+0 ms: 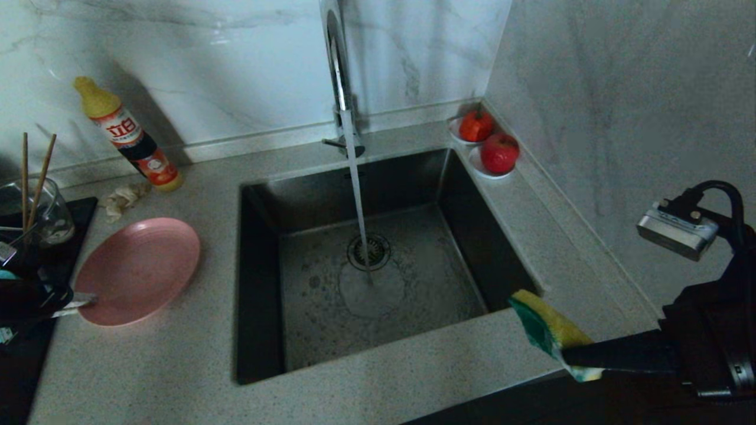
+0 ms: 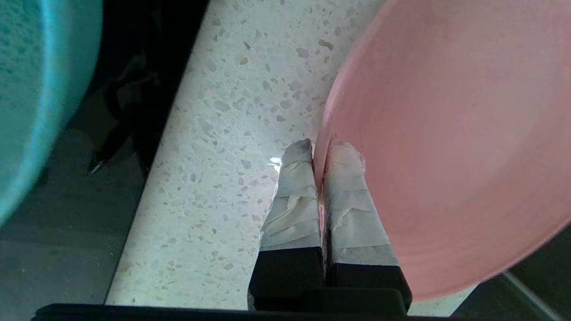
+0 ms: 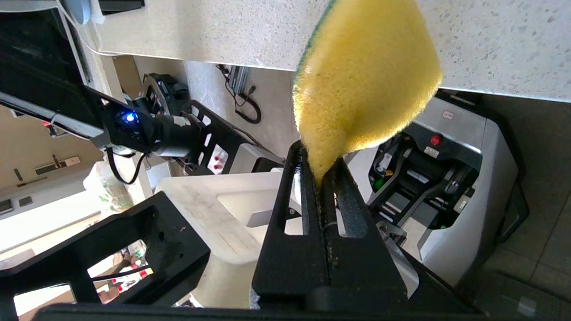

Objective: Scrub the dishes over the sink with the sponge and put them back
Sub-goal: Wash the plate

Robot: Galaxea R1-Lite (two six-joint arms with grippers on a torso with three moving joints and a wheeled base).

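Pink plate [image 1: 137,270] lies on the speckled counter [image 1: 147,366] at nine o'clock from the sink [image 1: 378,265], its near rim pinched in the left gripper [image 2: 320,156]; glass cup [image 1: 44,209] and detergent bottle [image 1: 127,136] stand behind it. Water runs from the faucet [image 1: 339,77] onto the drain. At four o'clock the right gripper [image 3: 322,178] squeezes the sponge [image 1: 549,330] above the counter's front edge.

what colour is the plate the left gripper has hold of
Pink. The plate shows best in the left wrist view, with the left gripper shut on its rim.
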